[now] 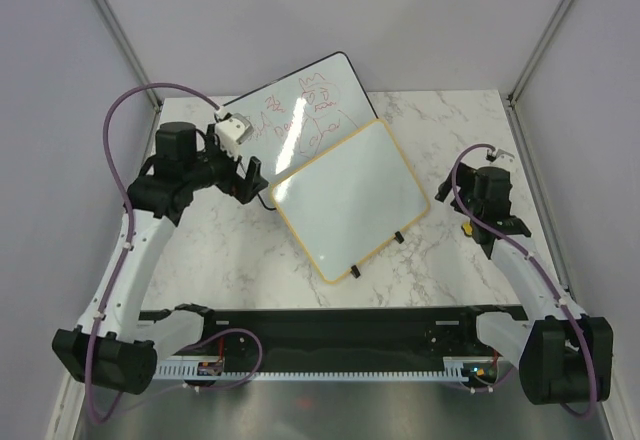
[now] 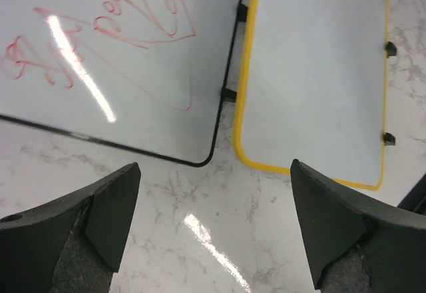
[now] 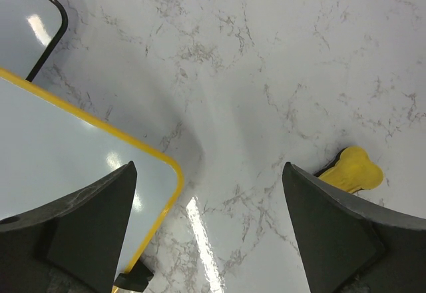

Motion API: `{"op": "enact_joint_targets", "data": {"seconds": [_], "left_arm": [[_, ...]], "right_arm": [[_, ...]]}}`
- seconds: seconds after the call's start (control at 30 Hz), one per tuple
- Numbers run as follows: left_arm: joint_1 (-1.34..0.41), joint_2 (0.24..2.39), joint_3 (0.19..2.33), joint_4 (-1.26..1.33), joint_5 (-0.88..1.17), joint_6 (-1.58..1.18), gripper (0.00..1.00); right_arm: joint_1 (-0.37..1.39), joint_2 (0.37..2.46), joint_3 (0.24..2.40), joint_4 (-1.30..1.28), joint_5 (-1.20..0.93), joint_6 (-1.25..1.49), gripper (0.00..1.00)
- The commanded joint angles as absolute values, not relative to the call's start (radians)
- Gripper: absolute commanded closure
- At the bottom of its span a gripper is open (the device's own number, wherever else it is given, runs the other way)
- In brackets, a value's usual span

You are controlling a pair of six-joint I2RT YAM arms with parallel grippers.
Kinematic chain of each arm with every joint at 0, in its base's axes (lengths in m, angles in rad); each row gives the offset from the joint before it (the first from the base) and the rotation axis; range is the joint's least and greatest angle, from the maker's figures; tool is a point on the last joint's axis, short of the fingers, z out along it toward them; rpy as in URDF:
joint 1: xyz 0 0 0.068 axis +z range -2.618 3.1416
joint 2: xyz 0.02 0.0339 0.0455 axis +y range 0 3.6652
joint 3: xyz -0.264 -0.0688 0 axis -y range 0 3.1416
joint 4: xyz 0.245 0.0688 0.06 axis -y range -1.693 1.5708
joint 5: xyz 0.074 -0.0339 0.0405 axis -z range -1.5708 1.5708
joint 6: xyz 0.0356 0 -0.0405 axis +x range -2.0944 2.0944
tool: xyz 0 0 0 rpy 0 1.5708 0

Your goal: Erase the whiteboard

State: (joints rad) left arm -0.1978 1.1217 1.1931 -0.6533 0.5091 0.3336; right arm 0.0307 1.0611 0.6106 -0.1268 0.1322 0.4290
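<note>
Whiteboard point(image 1: 350, 200) with the yellow frame lay flat about mid-table, turned askew, and its two black clips point(image 1: 398, 237) were on the edge facing the near-right corner. Its far-left edge ran just beside the black-framed board point(image 1: 300, 95) with the red scribbles, which sat toward the far-left corner; whether the two frames touched couldn't be told. Its surface read blank in the top view, and no marks showed on the parts that the left wrist view point(image 2: 313, 73) and the right wrist view point(image 3: 60, 153) caught. Left end effector point(image 1: 250, 182) hovered over bare table point(image 1: 440, 120) off the whiteboard's left corner, with jaws wide and nothing between them, and the wrist view point(image 2: 214, 165) confirmed this. Right end effector point(image 1: 495, 228) sat toward the right edge of the table, also wide and empty point(image 3: 209, 166), with a small yellow object point(image 3: 351, 171) lying on the marble just beside one finger. That object was possibly the eraser, but it was too small to be sure. Judged step: either wiping was done and both arms were clear, or no tool had been taken up yet. With the board this clean, the task looked finished or close to it. If any wiping was left, the next move called for the right end effector to centre over the yellow object, close on it, carry it onto the yellow-framed surface, and keep off the scribbled board next door. The left end effector was too high to pin the frame if the board slid.
</note>
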Motion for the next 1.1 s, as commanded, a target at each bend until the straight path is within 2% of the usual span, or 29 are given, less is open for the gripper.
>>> {"op": "enact_joint_targets", "data": {"seconds": [0.0,0.2,0.5,0.6,0.7,1.07], "left_arm": [[-0.125,1.079,1.188,-0.710,0.313,0.273,0.01],[0.115,0.959,1.004,-0.648,0.350,0.270,0.01],[0.146,0.775,0.649,-0.384,0.255,0.247,0.01],[0.147,0.762,0.620,-0.336,0.227,0.236,0.01],[0.147,0.772,0.609,-0.348,0.354,0.229,0.01],[0.149,0.765,0.601,-0.345,0.336,0.238,0.01]], "right_arm": [[0.035,1.016,0.630,-0.109,0.146,0.417,0.02],[0.034,0.979,0.603,-0.097,0.167,0.425,0.02],[0.034,0.937,0.571,-0.080,0.166,0.443,0.02],[0.034,0.933,0.561,-0.083,0.158,0.446,0.02],[0.034,0.939,0.560,-0.084,0.140,0.440,0.02],[0.035,0.893,0.540,-0.063,0.138,0.436,0.02]]}}
